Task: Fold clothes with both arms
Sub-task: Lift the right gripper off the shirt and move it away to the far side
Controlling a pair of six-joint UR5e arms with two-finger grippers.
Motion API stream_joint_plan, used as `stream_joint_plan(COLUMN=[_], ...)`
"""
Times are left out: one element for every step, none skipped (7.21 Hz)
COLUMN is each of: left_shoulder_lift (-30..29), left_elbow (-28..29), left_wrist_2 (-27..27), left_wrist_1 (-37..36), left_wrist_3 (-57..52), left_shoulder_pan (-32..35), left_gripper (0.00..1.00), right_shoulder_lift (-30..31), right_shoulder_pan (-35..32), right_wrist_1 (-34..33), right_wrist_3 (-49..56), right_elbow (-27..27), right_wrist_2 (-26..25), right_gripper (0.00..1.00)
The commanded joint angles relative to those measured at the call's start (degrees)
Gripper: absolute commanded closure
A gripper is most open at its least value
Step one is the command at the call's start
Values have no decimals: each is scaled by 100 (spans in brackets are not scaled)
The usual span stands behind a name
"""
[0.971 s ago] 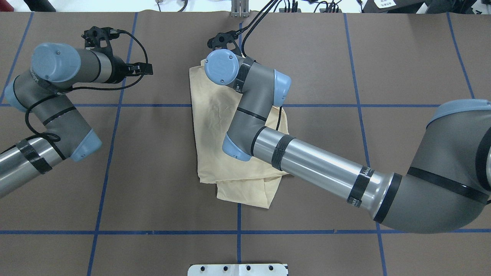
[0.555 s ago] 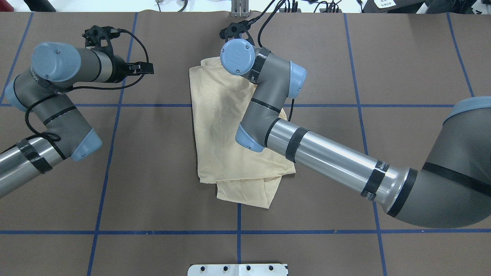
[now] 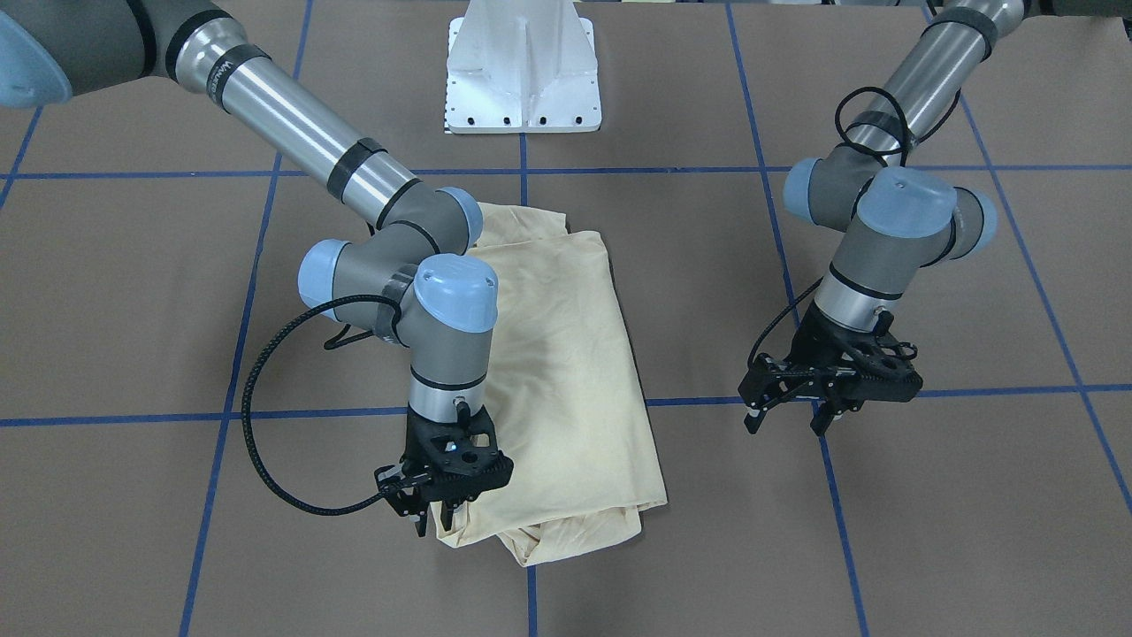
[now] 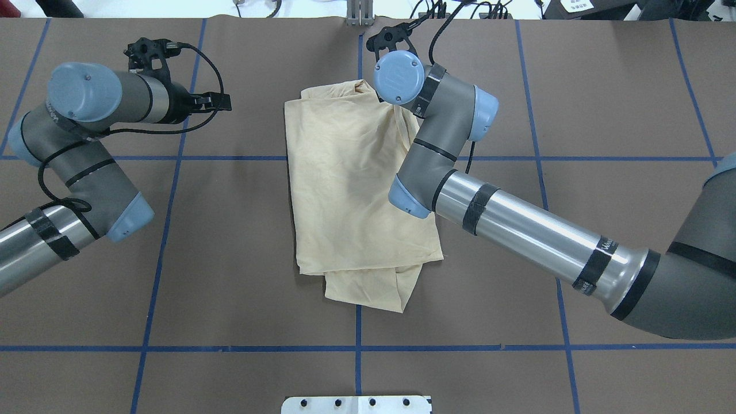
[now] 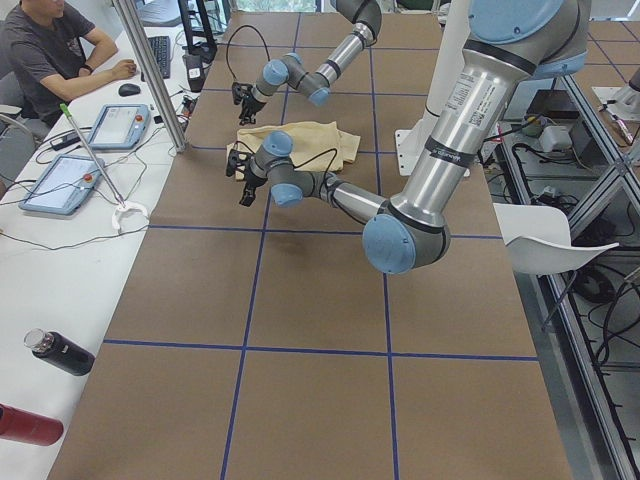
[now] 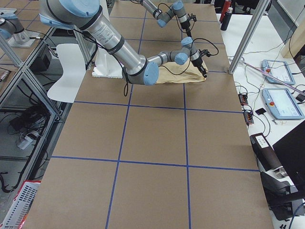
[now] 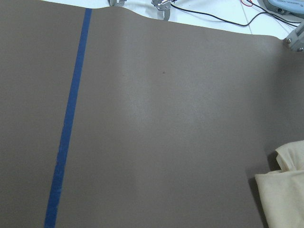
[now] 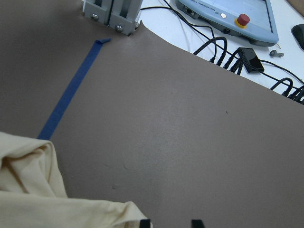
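The clothes are one pale yellow shirt, folded into a long stack on the brown table; its print is hidden. My right gripper points down at the stack's far corner, near the table's far edge. In the right wrist view its fingertips stand apart over bare table, with the cloth just beside them, so it is open and holds nothing. My left gripper hangs open above the table, well off to the side of the shirt. Only a corner of cloth shows in the left wrist view.
The white pedestal base stands at the near middle. Blue tape lines grid the table. A metal bracket and cables lie at the far edge. A person sits at a side desk with teach pendants.
My right arm has swung toward its own side and the far edge, uncovering the shirt's far part, where a small bump now shows. The left arm has not moved.
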State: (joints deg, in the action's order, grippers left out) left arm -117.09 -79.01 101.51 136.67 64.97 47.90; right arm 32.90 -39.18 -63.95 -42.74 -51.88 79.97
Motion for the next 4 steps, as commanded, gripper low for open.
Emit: stream_joint_plan(left_shoulder_lift=[-7,-7,-7,-16], left_elbow=[0,0,0,0], left_wrist_2=[0,0,0,0], left_wrist_1=[0,0,0,8], left_wrist_3=[6,-2,-2,6], left_shoulder_pan=[0,0,0,0], left_gripper=[0,0,0,0], right_shoulder_lift=[33,24,50,259], right_shoulder_pan=[-63,-98,-90,-20], right_wrist_1=[58,50,50,41], right_wrist_3=[-6,-32,-59,-68], right_elbow=[-23,-206,-365,-636], right_wrist_2=[18,175,446,579], right_gripper=[0,0,0,0])
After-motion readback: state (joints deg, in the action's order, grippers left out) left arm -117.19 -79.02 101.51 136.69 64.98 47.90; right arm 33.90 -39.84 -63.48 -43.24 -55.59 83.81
